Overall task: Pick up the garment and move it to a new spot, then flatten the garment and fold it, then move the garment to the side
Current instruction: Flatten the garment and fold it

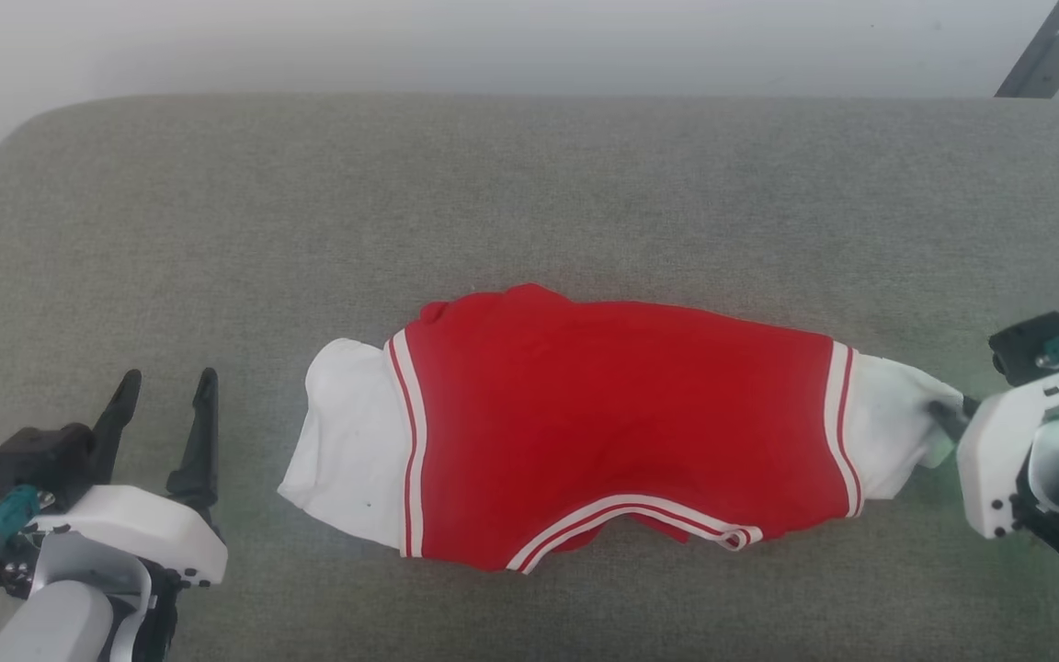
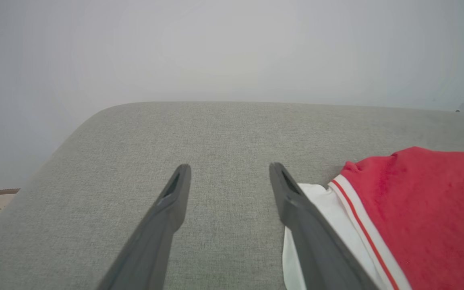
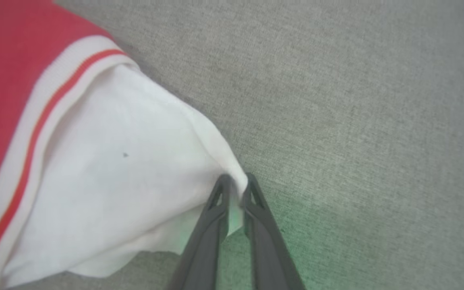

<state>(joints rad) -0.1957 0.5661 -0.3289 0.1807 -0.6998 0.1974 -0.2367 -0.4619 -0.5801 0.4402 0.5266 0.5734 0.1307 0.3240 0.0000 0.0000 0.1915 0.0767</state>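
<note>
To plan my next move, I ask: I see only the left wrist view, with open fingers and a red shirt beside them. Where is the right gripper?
Observer: The right gripper is at the shirt's other white sleeve, its fingers nearly shut on the sleeve's tip.
Operator: Does the left gripper touch the shirt?
Observer: No; the head view shows the left gripper apart from the near sleeve.
Operator: How does the shirt lie?
Observer: Spread sideways on the cushion, striped neckline toward the robot.

Small red jersey shirt with white sleeves (image 1: pixel 621 432), striped trim. Lies spread crosswise on grey fabric cushion (image 1: pixel 529 184), plain side up, rumpled.
</note>
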